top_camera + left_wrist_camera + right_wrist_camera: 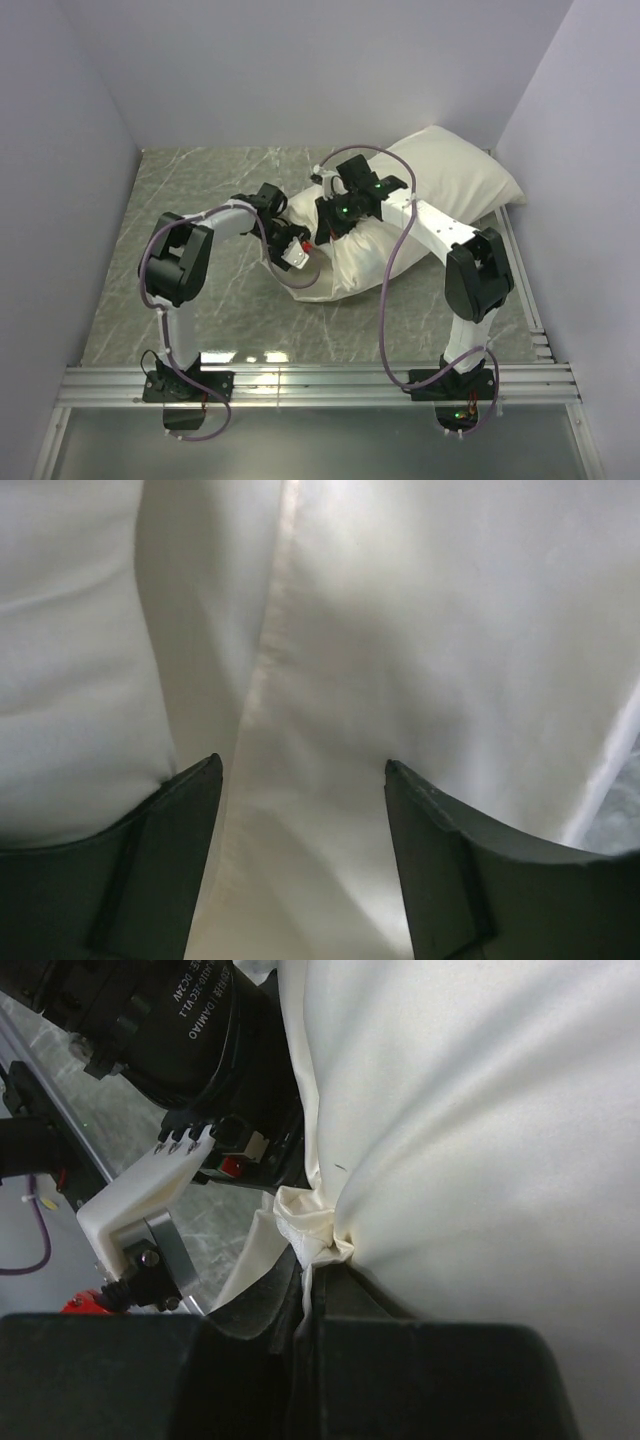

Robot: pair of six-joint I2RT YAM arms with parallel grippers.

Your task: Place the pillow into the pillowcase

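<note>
Right gripper (316, 1272) seemingly pinching one pillowcase (480, 1140), left gripper (302, 765), nothing yet

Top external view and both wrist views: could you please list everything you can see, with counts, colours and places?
pillow: one, bright white, plump, far right of the table, lying diagonally.
pillowcase: one, cream, wrinkled, at the pillow's near-left end, apparently pulled over it.
table: one, grey-green marbled top, under everything.
walls: pale, on the left, back and right.
rails: silver metal, along the near edge.
cables: purple, looping along both arms.
left arm: one, black and white, base near-left.
right arm: one, black and white, base near-right.
left gripper: open, against the fabric.
right gripper: shut, pinching a bunched fold of the pillowcase.
</note>
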